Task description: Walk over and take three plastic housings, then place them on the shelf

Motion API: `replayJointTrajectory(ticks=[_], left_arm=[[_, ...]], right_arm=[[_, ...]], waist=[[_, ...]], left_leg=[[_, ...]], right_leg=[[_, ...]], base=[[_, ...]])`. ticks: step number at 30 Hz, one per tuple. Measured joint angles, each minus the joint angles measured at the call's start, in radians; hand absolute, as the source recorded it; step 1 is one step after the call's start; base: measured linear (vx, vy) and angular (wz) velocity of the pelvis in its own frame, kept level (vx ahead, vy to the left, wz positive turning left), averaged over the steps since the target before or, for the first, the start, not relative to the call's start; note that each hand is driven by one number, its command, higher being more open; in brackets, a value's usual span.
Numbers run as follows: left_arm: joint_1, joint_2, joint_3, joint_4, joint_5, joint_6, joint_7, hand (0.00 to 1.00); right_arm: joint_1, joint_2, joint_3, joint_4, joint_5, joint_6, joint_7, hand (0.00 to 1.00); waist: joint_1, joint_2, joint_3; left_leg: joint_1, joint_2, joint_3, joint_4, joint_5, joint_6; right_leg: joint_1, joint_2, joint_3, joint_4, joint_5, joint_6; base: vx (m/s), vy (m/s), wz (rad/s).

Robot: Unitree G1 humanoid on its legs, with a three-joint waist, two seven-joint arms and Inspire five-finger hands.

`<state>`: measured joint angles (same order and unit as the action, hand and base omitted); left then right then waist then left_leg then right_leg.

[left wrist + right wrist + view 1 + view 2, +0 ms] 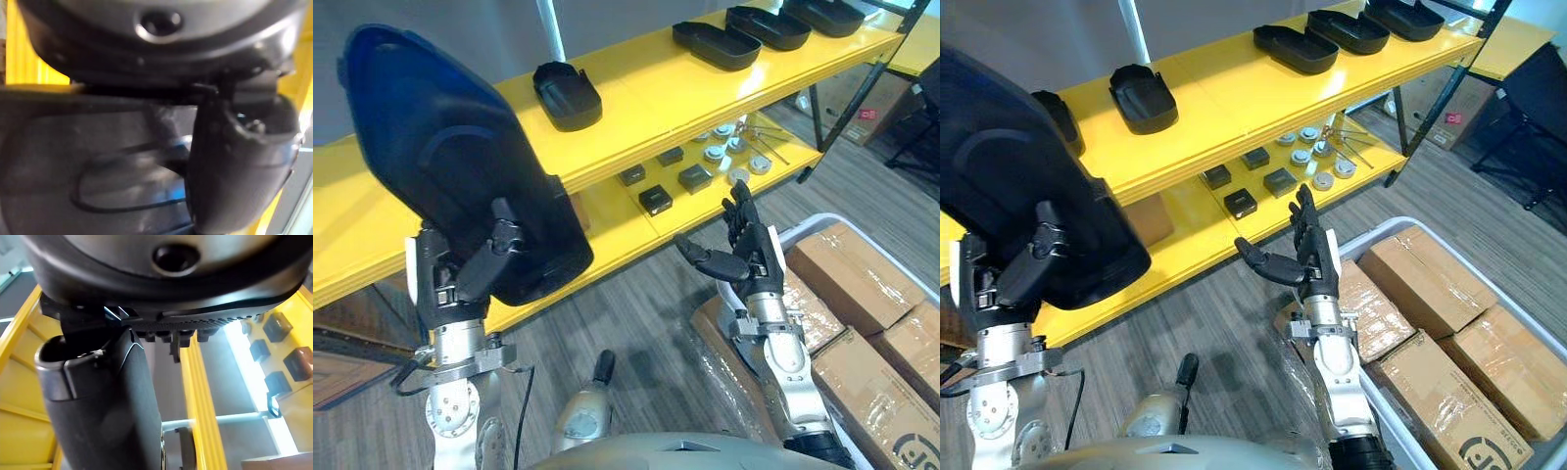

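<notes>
**Housing held up in left hand before the yellow shelf**

A large dark plastic housing is grasped by the left hand. The thumb is laid across its face and the fingers are curled round its lower edge. The housing is held up on end, clear of every surface, in front of the left part of the yellow shelf.

The right hand is raised with nothing in it. Its fingers are held straight and pointing up, and its thumb is spread to the side. It is seen over the floor, just in front of the shelf's lower level.

On the top level of the shelf a single housing is seen lying near the middle. A row of three housings is set side by side towards the far right end.

On the lower level, small black blocks are laid out. Round pale parts are grouped just beyond them.

To the right, on the floor, cardboard boxes are packed in a white bin.
</notes>
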<state>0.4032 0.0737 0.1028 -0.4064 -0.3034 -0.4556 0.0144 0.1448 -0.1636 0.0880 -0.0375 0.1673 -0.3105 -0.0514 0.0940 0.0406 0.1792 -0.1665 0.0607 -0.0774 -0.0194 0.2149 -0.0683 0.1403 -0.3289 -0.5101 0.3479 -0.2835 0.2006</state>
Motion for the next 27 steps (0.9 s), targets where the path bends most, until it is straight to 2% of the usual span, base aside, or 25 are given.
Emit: replayJointTrajectory(ticks=[2,4,6,7,8,9,10,12,13,14,15,16,17,18,19,20,21,22,23,24,25,26,27], left_arm=[[0.001,0.0,-0.001,0.0,0.0,-0.001,0.004,0.0],[0.002,0.0,0.008,-0.001,0.0,-0.002,0.017,0.0],[0.001,0.001,0.04,-0.013,-0.001,-0.002,0.027,0.0],[0.002,0.001,0.044,-0.016,-0.001,-0.002,0.027,0.0],[0.0,0.001,0.059,-0.029,-0.003,-0.002,0.025,0.0],[-0.001,-0.002,0.065,-0.036,-0.002,-0.002,0.023,0.0],[-0.002,-0.003,0.068,-0.037,-0.002,-0.002,0.021,0.0],[-0.006,0.002,0.079,-0.038,-0.001,-0.008,0.015,0.0],[-0.008,0.008,0.088,-0.038,0.001,-0.01,0.018,0.0],[-0.008,0.011,0.094,-0.038,0.001,-0.01,0.021,0.0],[-0.014,0.022,0.1,-0.039,0.001,-0.01,0.028,0.0],[-0.024,0.035,0.107,-0.039,0.001,-0.01,0.044,0.0],[-0.041,0.042,0.115,-0.039,0.0,-0.008,0.065,0.0],[-0.064,0.046,0.124,-0.039,0.0,-0.008,0.08,0.0],[-0.078,0.05,0.125,-0.038,0.0,-0.008,0.086,0.0],[-0.111,0.061,0.123,-0.034,0.0,-0.008,0.092,0.0],[-0.155,0.074,0.113,-0.027,0.0,-0.008,0.099,0.0],[-0.204,0.087,0.094,-0.006,0.0,-0.006,0.106,0.0],[-0.224,0.093,0.086,0.007,0.0,-0.005,0.109,0.0],[-0.247,0.105,0.081,0.026,0.002,0.004,0.11,0.0],[-0.242,0.116,0.083,0.03,0.001,0.006,0.109,0.0],[-0.239,0.113,0.088,0.032,0.001,0.005,0.107,0.0],[-0.233,0.088,0.087,0.044,0.0,0.008,0.105,0.0]], right_arm=[[-0.002,0.0,-0.001,0.0,0.001,-0.02,-0.004,1.0],[-0.005,0.003,0.0,-0.01,0.002,-0.048,-0.007,1.0],[-0.027,0.02,0.004,-0.021,0.003,-0.077,-0.029,1.0],[-0.034,0.027,0.004,-0.021,0.003,-0.079,-0.033,1.0],[-0.056,0.046,0.002,-0.021,0.001,-0.086,-0.061,1.0],[-0.067,0.047,0.002,-0.021,0.0,-0.092,-0.09,1.0],[-0.072,0.044,0.001,-0.02,0.0,-0.093,-0.1,1.0],[-0.082,0.045,0.001,-0.02,0.0,-0.108,-0.128,1.0],[-0.083,0.051,0.002,-0.02,0.0,-0.12,-0.133,1.0],[-0.084,0.053,0.003,-0.02,-0.001,-0.122,-0.133,1.0],[-0.088,0.054,0.003,-0.02,-0.002,-0.129,-0.132,1.0],[-0.096,0.054,0.003,-0.019,-0.006,-0.138,-0.132,1.0],[-0.119,0.049,0.003,-0.019,-0.007,-0.142,-0.13,1.0],[-0.157,0.046,0.002,-0.019,-0.007,-0.142,-0.131,1.0],[-0.178,0.044,0.0,-0.02,-0.009,-0.143,-0.134,1.0],[-0.225,0.032,-0.006,-0.022,-0.026,-0.144,-0.146,1.0],[-0.264,0.01,-0.011,-0.038,-0.041,-0.144,-0.157,1.0],[-0.281,-0.013,-0.029,-0.069,-0.043,-0.144,-0.161,1.0],[-0.281,-0.025,-0.04,-0.09,-0.043,-0.144,-0.161,1.0],[-0.281,-0.043,-0.07,-0.129,-0.042,-0.147,-0.155,1.0],[-0.281,-0.049,-0.104,-0.151,-0.035,-0.163,-0.139,1.0],[-0.28,-0.056,-0.119,-0.158,-0.026,-0.174,-0.129,1.0],[-0.278,-0.075,-0.142,-0.159,-0.014,-0.189,-0.12,1.0]], waist=[[-0.001,-0.003,0.002],[0.016,-0.013,0.01],[0.028,-0.044,0.026],[0.03,-0.049,0.029],[0.04,-0.067,0.03],[0.044,-0.069,0.03],[0.044,-0.065,0.027],[0.043,-0.057,0.022],[0.043,-0.06,0.022],[0.041,-0.061,0.021],[0.035,-0.061,0.021],[0.032,-0.059,0.022],[0.022,-0.054,0.024],[0.01,-0.047,0.028],[0.007,-0.043,0.029],[0.0,-0.034,0.029],[-0.018,-0.033,0.028],[-0.039,-0.031,0.026],[-0.047,-0.034,0.024],[-0.054,-0.049,0.014],[-0.054,-0.076,-0.008],[-0.055,-0.086,-0.017],[-0.059,-0.058,-0.027]], left_leg=[[-0.002,0.01,0.064,0.0,0.002,0.002],[-0.008,0.009,0.116,0.023,0.002,0.002],[-0.046,-0.023,0.132,0.105,-0.039,0.006],[-0.055,-0.029,0.133,0.123,-0.049,0.009],[-0.088,-0.052,0.135,0.195,-0.096,0.018],[-0.1,-0.069,0.132,0.248,-0.137,0.028],[-0.102,-0.076,0.127,0.267,-0.15,0.033],[-0.075,-0.096,0.12,0.264,-0.192,0.056],[-0.035,-0.111,0.12,0.232,-0.197,0.066],[-0.011,-0.117,0.118,0.21,-0.198,0.072],[0.023,-0.115,0.103,0.185,-0.2,0.08],[0.049,-0.114,0.088,0.166,-0.202,0.1],[0.083,-0.11,0.07,0.15,-0.201,0.117],[0.12,-0.104,0.053,0.134,-0.205,0.121],[0.134,-0.1,0.045,0.13,-0.209,0.121],[0.149,-0.094,0.022,0.123,-0.218,0.117],[0.153,-0.091,-0.021,0.122,-0.224,0.114],[0.156,-0.091,-0.066,0.12,-0.226,0.11],[0.157,-0.096,-0.09,0.12,-0.229,0.103],[0.163,-0.118,-0.132,0.121,-0.238,0.088],[0.163,-0.148,-0.165,0.128,-0.252,0.07],[0.157,-0.159,-0.177,0.141,-0.266,0.062],[0.141,-0.123,-0.143,0.172,-0.301,0.057]], right_leg=[[0.008,-0.008,-0.015,0.0,-0.002,0.001],[0.008,-0.026,-0.008,-0.001,-0.002,0.002],[0.019,-0.06,-0.011,-0.016,0.002,0.01],[0.021,-0.064,-0.012,-0.022,0.003,0.012],[0.043,-0.083,-0.027,-0.045,0.021,0.012],[0.071,-0.092,-0.036,-0.048,0.057,-0.001],[0.072,-0.1,-0.033,-0.027,0.079,-0.015],[0.007,-0.153,0.003,0.148,0.164,-0.12],[-0.043,-0.186,0.049,0.253,0.252,-0.183],[-0.066,-0.198,0.08,0.301,0.318,-0.183],[-0.106,-0.203,0.127,0.374,0.348,-0.168],[-0.15,-0.188,0.157,0.457,0.276,-0.157],[-0.193,-0.148,0.164,0.512,0.168,-0.161],[-0.217,-0.087,0.159,0.493,0.098,-0.16],[-0.229,-0.053,0.162,0.457,0.074,-0.162],[-0.258,0.018,0.188,0.354,0.047,-0.164],[-0.29,0.09,0.255,0.25,0.047,-0.163],[-0.309,0.148,0.341,0.158,0.063,-0.137],[-0.311,0.165,0.373,0.114,0.075,-0.125],[-0.308,0.155,0.365,0.051,0.094,-0.122],[-0.284,0.135,0.334,-0.021,0.132,-0.139],[-0.268,0.125,0.335,-0.049,0.209,-0.126],[-0.238,0.132,0.283,-0.07,0.215,-0.13]], base=[[-0.07,0.014,0.24],[-0.01,0.052,-0.01],[0.06,0.099,0.06],[0.09,0.103,0.17],[0.18,0.149,0.25],[0.16,0.153,0.31],[0.19,0.228,0.35],[0.15,0.236,0.25],[0.15,0.179,0.12],[0.24,0.188,0.12],[0.23,0.077,0.14],[0.32,0.107,0.21],[0.3,0.085,0.29],[0.24,0.078,0.3],[0.22,0.05,0.38],[0.2,-0.011,0.64],[0.22,-0.073,1.15],[0.18,-0.102,1.27],[0.15,-0.151,1.42],[0.2,-0.209,1.26],[0.22,-0.245,1.18],[0.29,-0.287,1.03],[0.27,-0.267,1.02]])
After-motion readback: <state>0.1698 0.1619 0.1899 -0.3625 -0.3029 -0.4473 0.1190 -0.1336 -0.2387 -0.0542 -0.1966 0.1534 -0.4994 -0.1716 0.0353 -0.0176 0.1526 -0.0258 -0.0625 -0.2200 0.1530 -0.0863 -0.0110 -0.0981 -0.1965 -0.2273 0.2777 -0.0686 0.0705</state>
